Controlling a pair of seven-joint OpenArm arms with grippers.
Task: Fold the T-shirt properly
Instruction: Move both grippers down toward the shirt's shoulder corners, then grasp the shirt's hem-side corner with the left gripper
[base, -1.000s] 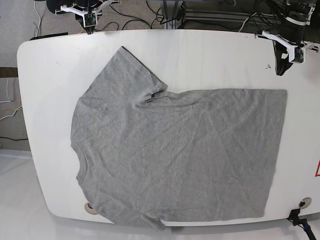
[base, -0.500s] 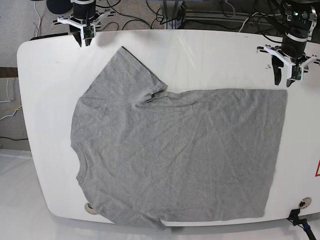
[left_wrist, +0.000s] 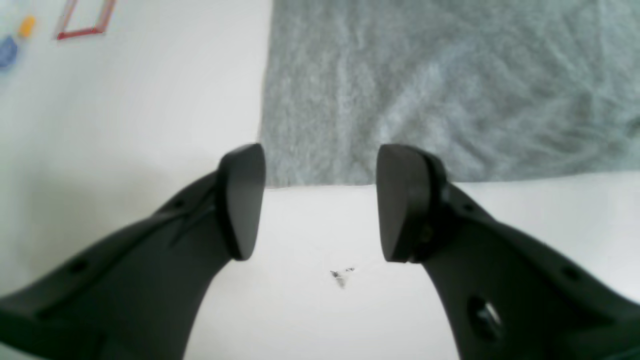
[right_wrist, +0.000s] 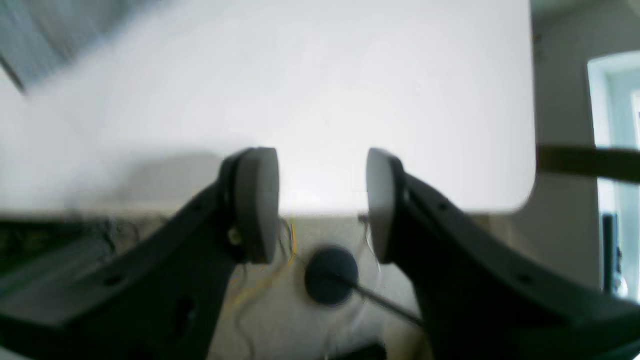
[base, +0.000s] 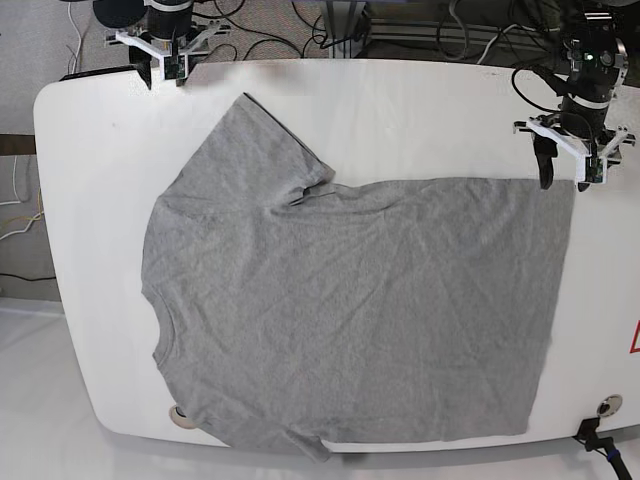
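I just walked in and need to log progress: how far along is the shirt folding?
Done: no fold shows; the T-shirt lies spread flat on the table. In hand: the left gripper hovers open at the hem corner; the right gripper sits open at the table's far edge, off the cloth. Left: every fold.

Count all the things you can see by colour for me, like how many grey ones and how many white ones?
Grey: 1, the T-shirt
White: 1, the table
Black: 2, the left end effector and the right end effector
Total: 4
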